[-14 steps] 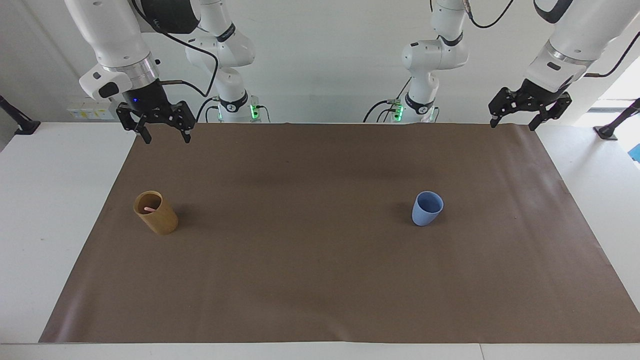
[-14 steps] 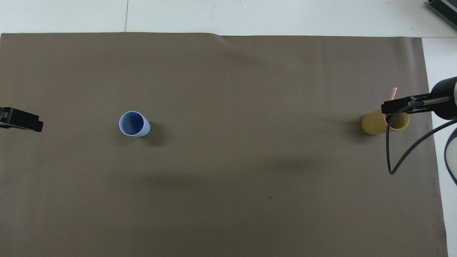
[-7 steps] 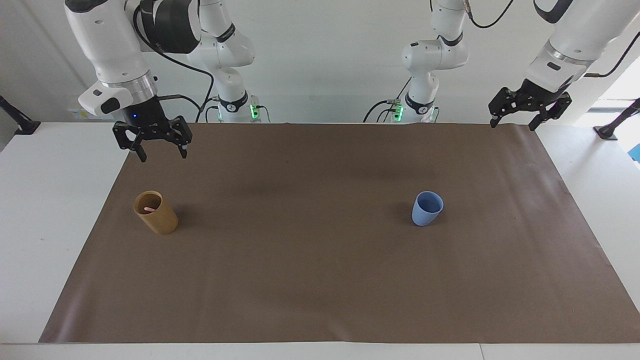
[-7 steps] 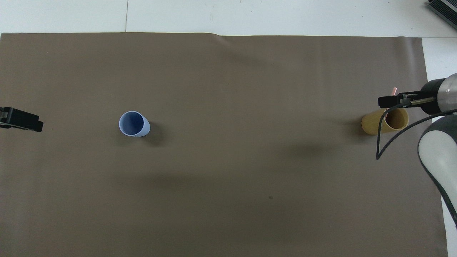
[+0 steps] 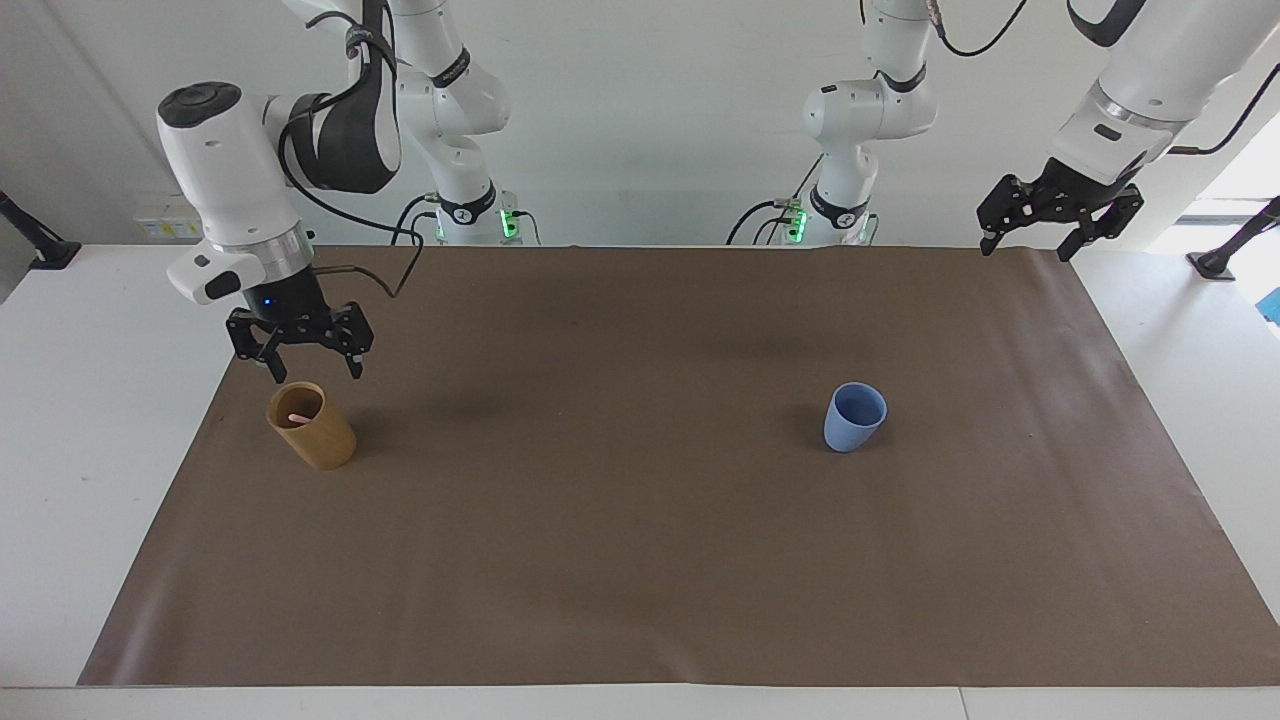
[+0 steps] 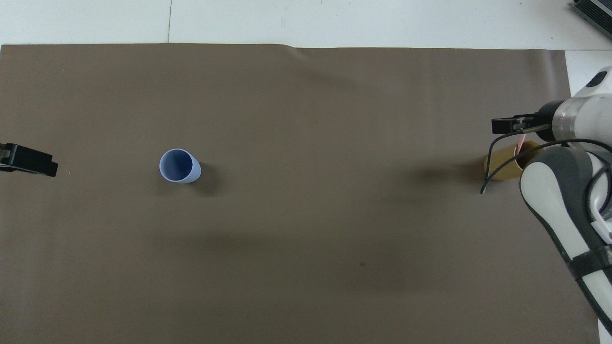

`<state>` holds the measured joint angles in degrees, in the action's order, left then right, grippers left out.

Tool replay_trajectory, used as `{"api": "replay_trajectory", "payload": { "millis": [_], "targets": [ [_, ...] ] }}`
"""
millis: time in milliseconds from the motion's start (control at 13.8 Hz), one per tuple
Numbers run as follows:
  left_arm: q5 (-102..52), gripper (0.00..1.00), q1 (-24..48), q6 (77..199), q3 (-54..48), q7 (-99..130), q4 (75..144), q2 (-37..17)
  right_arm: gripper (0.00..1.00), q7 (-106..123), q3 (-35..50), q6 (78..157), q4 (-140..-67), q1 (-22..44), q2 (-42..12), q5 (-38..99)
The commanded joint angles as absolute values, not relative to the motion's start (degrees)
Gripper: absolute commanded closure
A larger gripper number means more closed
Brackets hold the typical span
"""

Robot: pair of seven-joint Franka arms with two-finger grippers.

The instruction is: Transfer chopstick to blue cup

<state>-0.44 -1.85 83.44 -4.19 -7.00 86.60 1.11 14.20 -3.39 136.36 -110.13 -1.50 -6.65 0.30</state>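
At the right arm's end of the brown mat (image 5: 640, 560), the right gripper (image 5: 300, 368) hangs just above the tan cup (image 5: 312, 425), its wrist pointing down at a slight tilt and its white forearm rising toward twelve o'clock in the facing view. Its two black fingers are spread wide and hold nothing; their tips flank the air just above the cup's rim, one at about eleven o'clock from the rim and the other at about one o'clock, and neither touches the cup. A black cable loops from the wrist back toward the arm. In the overhead view this gripper (image 6: 508, 126) comes in from the three o'clock edge and partly covers the tan cup (image 6: 499, 167). The chopstick (image 5: 297, 417) stands inside the tan cup, leaning, with its pale pink top showing within the mouth; from overhead a short length of the chopstick (image 6: 521, 143) shows just below the gripper. The blue cup (image 5: 854, 417) stands upright toward the left arm's end of the mat, well apart from the tan cup, and from overhead the blue cup (image 6: 179, 166) looks empty inside. The left gripper (image 5: 1040, 240) waits in the air over the middle of the mat's edge at its own end, fingers spread wide and empty; only its tip (image 6: 28, 161) shows at the overhead view's nine o'clock edge.
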Motion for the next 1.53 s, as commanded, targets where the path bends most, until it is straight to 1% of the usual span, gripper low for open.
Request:
{"api": "replay_trajectory", "payload": {
  "millis": [0, 218, 291, 363, 436, 509, 654, 726, 799, 1017, 1090, 1453],
  "targets": [
    [-0.8, 0.00, -2.1, 82.6, -4.2, -6.6, 86.6, 1.6, 0.00, 18.0, -3.0, 137.7, -111.0, -3.9, -6.0, -0.8],
    [-0.8, 0.00, -2.1, 82.6, -4.2, -6.6, 86.6, 1.6, 0.00, 23.0, -3.0, 136.7, -111.0, -5.6, -5.8, -0.8],
    [-0.8, 0.00, -2.1, 82.6, -4.2, -6.6, 86.6, 1.6, 0.07, 24.3, -3.0, 136.9, -110.9, -5.7, -5.9, -0.8],
    [-0.8, 0.00, -2.1, 82.6, -4.3, -6.6, 86.6, 1.6, 0.35, 25.0, -3.0, 136.9, -110.9, -5.9, -5.9, -0.7],
    [-0.8, 0.00, -2.1, 82.5, -4.2, -6.6, 86.6, 1.6, 0.57, 24.6, -3.0, 136.9, -110.8, -5.9, -5.9, -0.7],
    [-0.8, 0.00, -2.1, 82.6, -4.2, -6.6, 86.6, 1.6, 0.60, 24.3, -2.9, 137.0, -110.8, -5.8, -6.0, -0.6],
    [-0.8, 0.00, -2.1, 82.6, -4.2, -6.6, 86.6, 1.6, 0.62, 24.3, -2.9, 137.7, -110.8, -5.1, -6.0, -0.6],
    [-0.8, 0.00, -2.1, 82.6, -4.2, -6.6, 86.6, 1.6, 0.64, 24.3, -2.8, 137.9, -110.8, -5.0, -6.1, -0.6],
    [-0.8, 0.00, -2.1, 82.6, -4.2, -6.6, 86.6, 1.6, 0.76, 24.3, -2.8, 138.2, -110.7, -5.0, -6.2, -0.5],
    [-0.8, 0.00, -2.1, 82.6, -4.2, -6.6, 86.6, 1.6, 0.97, 24.2, -2.8, 138.7, -110.7, -5.0, -6.3, 0.1],
    [-0.8, 0.00, -2.1, 82.6, -4.2, -6.6, 86.6, 1.6, 1.00, 24.2, -2.8, 138.7, -110.7, -5.0, -6.3, 0.3],
    [-0.8, 0.00, -2.1, 82.6, -4.2, -6.6, 86.6, 1.6, 1.00, 23.9, -2.7, 138.3, -109.8, -5.0, -5.5, 0.4]
  ]
}}
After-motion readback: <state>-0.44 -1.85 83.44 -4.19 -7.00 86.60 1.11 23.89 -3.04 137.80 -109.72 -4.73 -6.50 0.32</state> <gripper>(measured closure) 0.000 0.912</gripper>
